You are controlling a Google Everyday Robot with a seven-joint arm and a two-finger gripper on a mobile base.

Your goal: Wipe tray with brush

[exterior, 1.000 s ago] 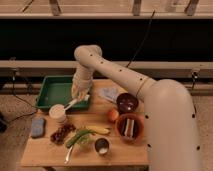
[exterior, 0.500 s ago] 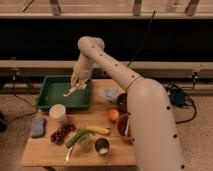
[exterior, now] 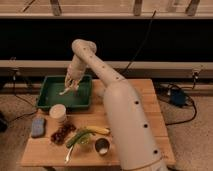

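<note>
A white robot arm (exterior: 117,100) reaches across a wooden bench (exterior: 150,97). Its thick lower link rises from the near right, narrows towards a rounded elbow high above the bench's back edge, then folds sharply down and to the left. The gripper (exterior: 71,85) hangs over the right half of a green tray (exterior: 50,97), which sits at the bench's back left corner. The jaws point downward and pinch a pale brush (exterior: 65,91). The brush angles down and left from the jaws, with its lower end at or above the tray floor; whether it touches, or how high it is, cannot be told. Just in front of the tray stands a short white tub (exterior: 58,113). A blue sponge (exterior: 37,127) lies near the bench's left edge. Right of the sponge is a dark reddish cluster (exterior: 62,133), then a long green vegetable (exterior: 77,138) lying slantwise beside a yellow banana (exterior: 98,130). A small metal cup (exterior: 102,146) stands near the front edge, close against the arm's lower link. Cables (exterior: 175,95) trail on the floor to the right of the bench.
</note>
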